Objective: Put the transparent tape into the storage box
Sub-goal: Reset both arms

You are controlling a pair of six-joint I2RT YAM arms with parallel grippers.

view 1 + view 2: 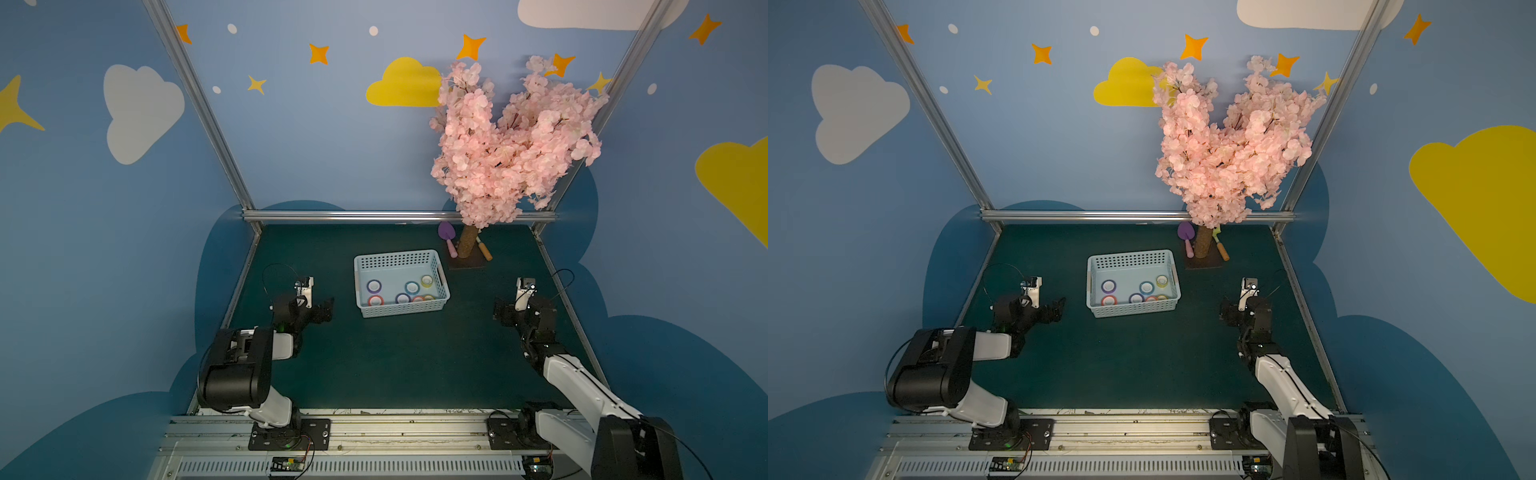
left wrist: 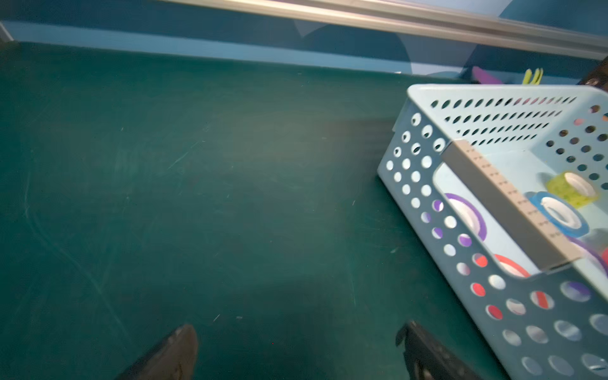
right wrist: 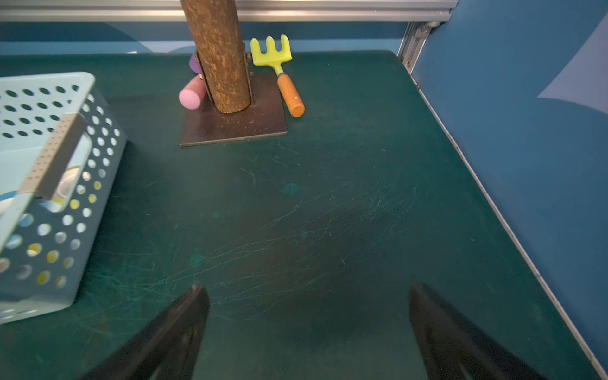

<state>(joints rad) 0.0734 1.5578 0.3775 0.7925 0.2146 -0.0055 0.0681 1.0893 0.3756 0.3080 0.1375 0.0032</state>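
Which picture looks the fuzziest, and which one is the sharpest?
Left wrist view: fuzziest, the box and its tape rolls smeared; right wrist view: sharpest, rake and scratches on the table crisp; both top views: dim, dark table, bright pink tree.

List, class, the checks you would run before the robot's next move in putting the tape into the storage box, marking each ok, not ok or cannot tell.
1. The left gripper open, empty: ok.
2. The right gripper open, empty: ok.
3. The pale blue perforated plastic storage box upright on the dark green mat, between both arms: ok.
4. The colour-rimmed tape rolls lying inside the box: ok.
5. No roll seen on the mat outside it: ok.
6. Exact roll count: cannot tell; the near wall hides some.
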